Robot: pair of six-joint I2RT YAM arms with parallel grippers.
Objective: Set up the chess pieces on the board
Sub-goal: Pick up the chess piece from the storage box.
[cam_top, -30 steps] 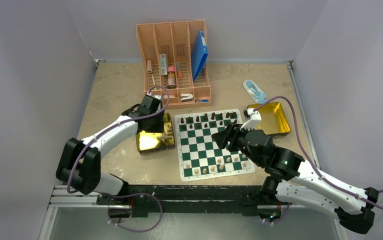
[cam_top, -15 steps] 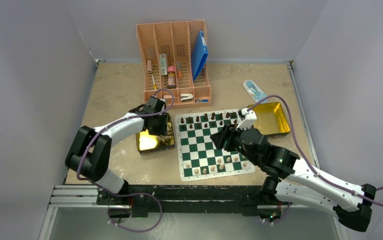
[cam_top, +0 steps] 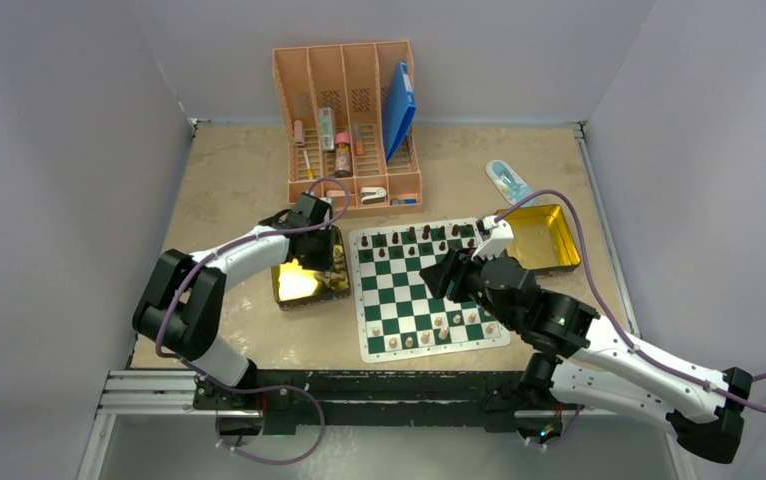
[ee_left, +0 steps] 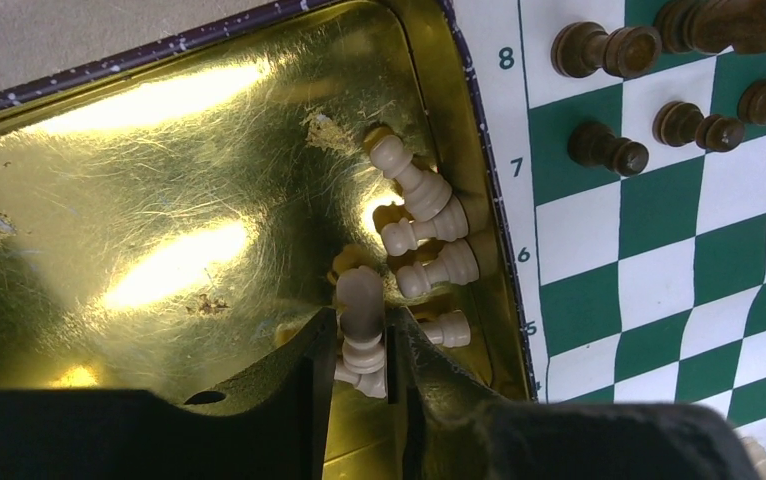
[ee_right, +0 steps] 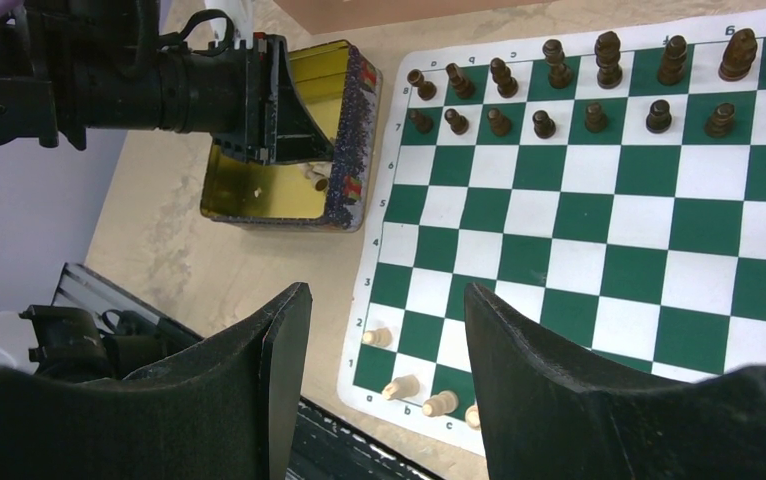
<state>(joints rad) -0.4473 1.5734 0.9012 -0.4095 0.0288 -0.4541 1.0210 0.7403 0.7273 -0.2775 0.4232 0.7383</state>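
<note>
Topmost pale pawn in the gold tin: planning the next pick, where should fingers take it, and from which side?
Take the topmost pawn by its stem from above, fingers closing across its length. It lies on its side, head toward the tin's open middle, base crowded against another pawn and the tin wall.

Left fingers (ee_left: 304, 390) lower in the gold tin (ee_left: 159, 180), tighter around a pale chessman (ee_left: 361, 320).
</note>
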